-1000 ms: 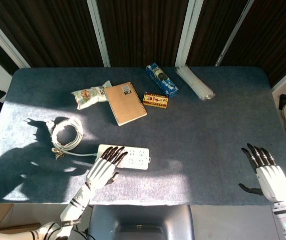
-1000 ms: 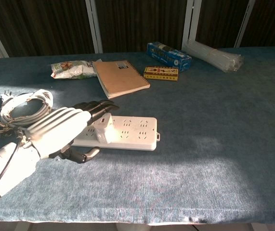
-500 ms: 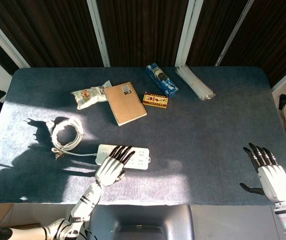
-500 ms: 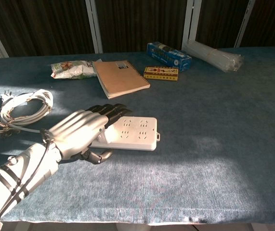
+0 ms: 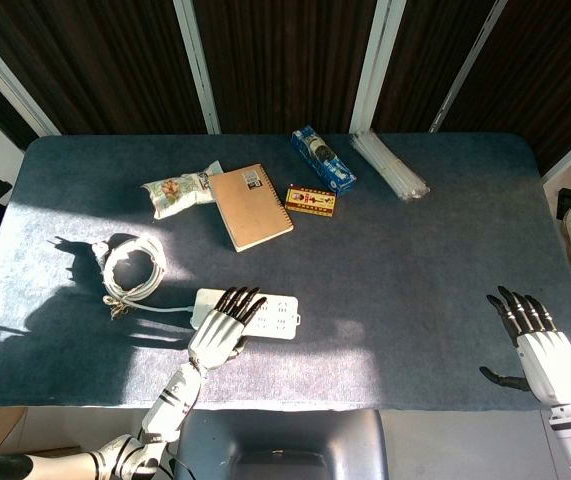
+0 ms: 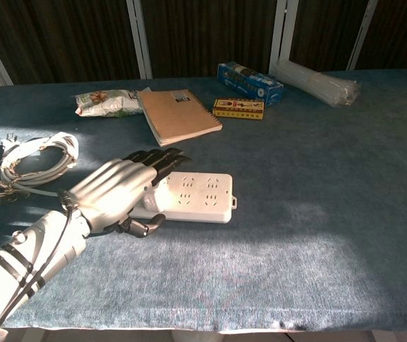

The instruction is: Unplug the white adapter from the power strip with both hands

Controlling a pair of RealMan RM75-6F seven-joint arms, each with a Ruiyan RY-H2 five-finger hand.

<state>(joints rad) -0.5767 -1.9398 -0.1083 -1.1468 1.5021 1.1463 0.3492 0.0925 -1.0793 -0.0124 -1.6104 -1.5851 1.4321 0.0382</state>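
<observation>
The white power strip (image 5: 277, 316) (image 6: 203, 196) lies flat near the table's front edge, left of centre. My left hand (image 5: 223, 325) (image 6: 114, 192) rests on its left end with the fingers stretched out over the sockets and the thumb curled in at the near side. The white adapter sits under that hand and is partly visible in the chest view. Whether any finger grips it does not show. My right hand (image 5: 540, 345) hovers far off at the table's front right corner, fingers spread and empty. It appears only in the head view.
The strip's coiled white cable (image 5: 133, 268) (image 6: 35, 160) lies to the left. Behind it sit a snack bag (image 5: 177, 190), a brown notebook (image 5: 250, 207), a small yellow box (image 5: 310, 200), a blue box (image 5: 322, 160) and a clear packet (image 5: 390, 165).
My left hand slid from beside the adapter to on top of it, covering it, then stayed over it. The right hand has barely moved.
</observation>
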